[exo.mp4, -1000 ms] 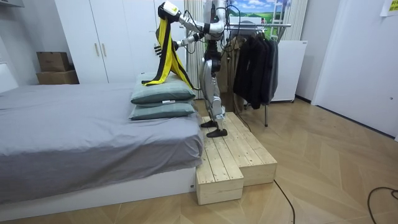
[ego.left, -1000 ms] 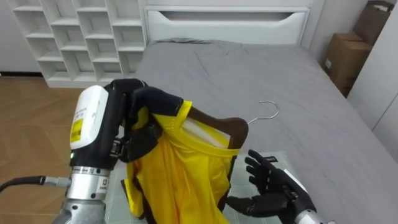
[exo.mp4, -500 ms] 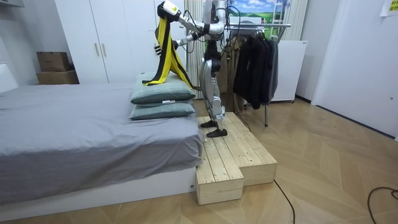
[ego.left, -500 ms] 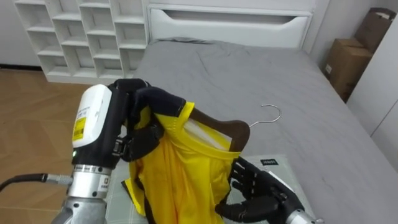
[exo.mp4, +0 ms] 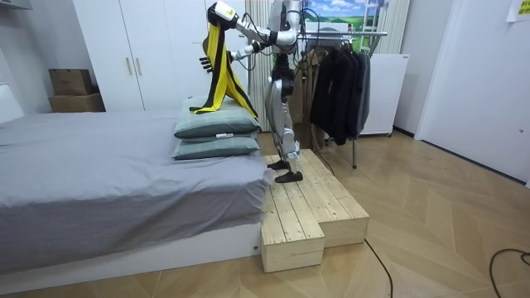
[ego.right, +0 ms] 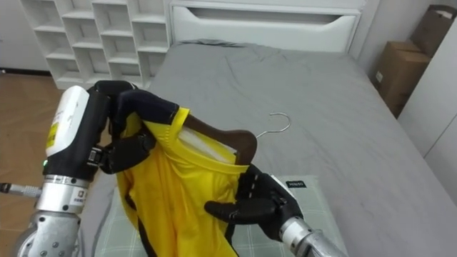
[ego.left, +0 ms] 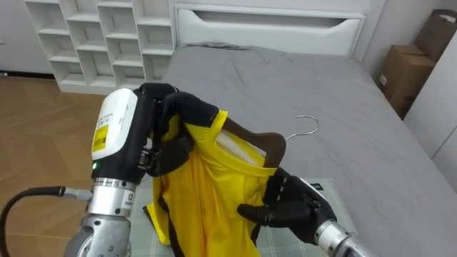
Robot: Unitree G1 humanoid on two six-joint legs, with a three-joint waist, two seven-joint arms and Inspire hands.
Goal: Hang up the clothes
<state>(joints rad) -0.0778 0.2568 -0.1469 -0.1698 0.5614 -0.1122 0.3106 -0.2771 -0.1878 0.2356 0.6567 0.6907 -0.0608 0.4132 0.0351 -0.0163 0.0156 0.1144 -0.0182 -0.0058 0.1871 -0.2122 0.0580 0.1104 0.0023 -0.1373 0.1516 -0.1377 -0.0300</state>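
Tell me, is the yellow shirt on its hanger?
Partly: the yellow shirt covers one end of the hanger, hook free; left hand grips that shoulder, right hand at the other side.

1. A big bed (exo.mp4: 99, 182) with a grey cover has a white headboard (ego.left: 268, 25).
2. White shelves (ego.left: 107, 36) stand on the brown wood floor (ego.left: 36, 121).
3. Brown boxes (ego.left: 403, 75) sit by the wall.
4. Dark clothes (exo.mp4: 339, 83) hang near a white cupboard (exo.mp4: 141, 50).
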